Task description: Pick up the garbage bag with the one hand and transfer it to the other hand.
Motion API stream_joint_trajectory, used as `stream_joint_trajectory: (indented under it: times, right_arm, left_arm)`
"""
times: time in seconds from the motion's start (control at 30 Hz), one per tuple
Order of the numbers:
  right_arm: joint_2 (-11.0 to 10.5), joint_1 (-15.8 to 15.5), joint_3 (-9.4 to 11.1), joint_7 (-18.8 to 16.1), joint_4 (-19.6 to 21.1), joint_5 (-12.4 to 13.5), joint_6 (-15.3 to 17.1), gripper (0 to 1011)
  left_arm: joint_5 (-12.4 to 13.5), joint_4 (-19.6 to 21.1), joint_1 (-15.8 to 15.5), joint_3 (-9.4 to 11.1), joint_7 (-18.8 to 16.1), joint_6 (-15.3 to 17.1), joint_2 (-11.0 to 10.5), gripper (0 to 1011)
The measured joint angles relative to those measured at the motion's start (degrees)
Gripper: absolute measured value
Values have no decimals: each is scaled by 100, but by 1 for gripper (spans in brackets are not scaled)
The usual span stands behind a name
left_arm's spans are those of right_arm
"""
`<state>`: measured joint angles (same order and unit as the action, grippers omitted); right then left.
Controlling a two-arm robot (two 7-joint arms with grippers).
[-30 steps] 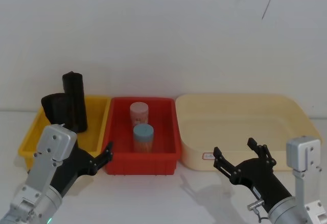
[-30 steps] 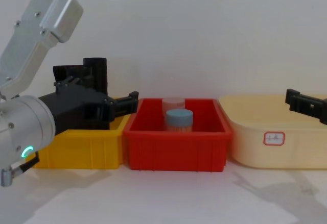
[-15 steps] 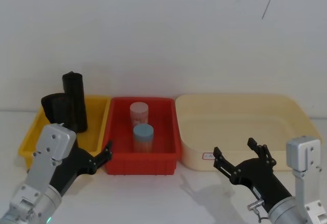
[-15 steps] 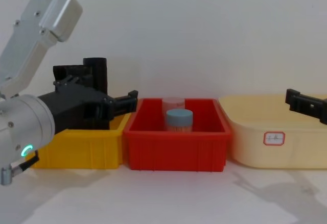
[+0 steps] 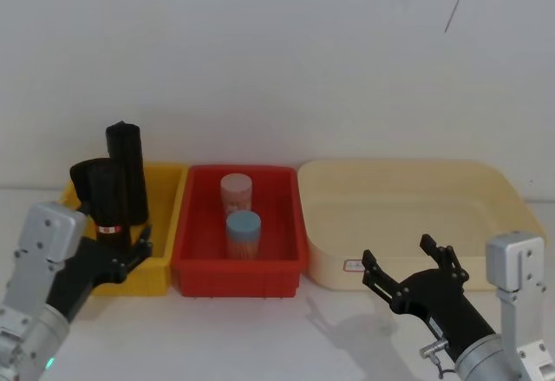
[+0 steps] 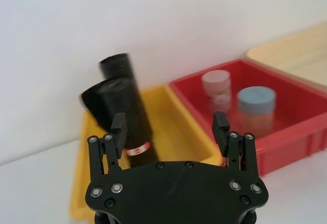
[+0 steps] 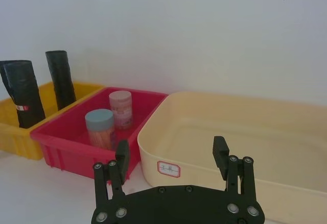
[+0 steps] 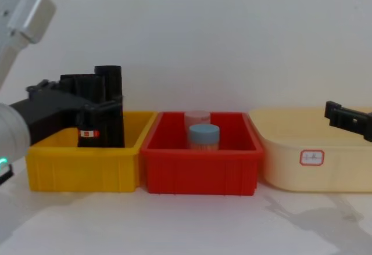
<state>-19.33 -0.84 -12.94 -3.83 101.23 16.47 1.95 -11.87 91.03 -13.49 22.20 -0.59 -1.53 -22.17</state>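
Left gripper (image 6: 169, 124): swung left since 0.5 s ago, from in front of the seam between the yellow bin (image 5: 163, 225) and the red bin (image 5: 238, 277) to the near-left side of the yellow bin. Its fingers are spread wide and empty. In the left wrist view the garbage bag (image 5: 104, 199) is seen just beyond the left-hand finger, so the opening is judged to sit a little to the right of the roll, not yet around it. The bag was partly masked by the arm 0.5 s ago; its red-and-white label band is now exposed. The bag itself is unmoved, standing slightly tilted in the yellow bin, just in front of the plain roll (image 5: 126, 168). Meaning for the task: the pick-up has not begun, only the approach has been re-aimed, and a small further shift left plus an advance is judged necessary before closing. The red bin with its 2 jars, pink-lidded (image 5: 236, 192) and blue-lidded (image 5: 244, 229), is unchanged, as is the cream tub (image 5: 329, 259). Right gripper (image 5: 397, 252): held in the same place near the tub's front wall, fingers spread, nothing between them, well apart from the bag, and judged to be waiting for the transfer.
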Motion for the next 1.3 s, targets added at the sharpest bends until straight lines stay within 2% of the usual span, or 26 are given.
stream_joint_trajectory:
  times: [0.33,0.53,0.9,1.3]
  right_arm:
    - [0,0,0,0,0,0,0,1000]
    - [0,0,0,0,0,0,0,1000]
    - [0,0,0,0,0,0,0,1000]
    - [0,0,0,0,0,0,0,1000]
  left_arm:
    - [-109,-276,-15,-296,-78,-43,-18,1000]
    - [-266,-500,-124,-419,40,60,14,1000]
    - [-494,-963,-439,-472,415,222,107,1000]
    - [-514,-1468,-828,-406,784,154,227,1000]
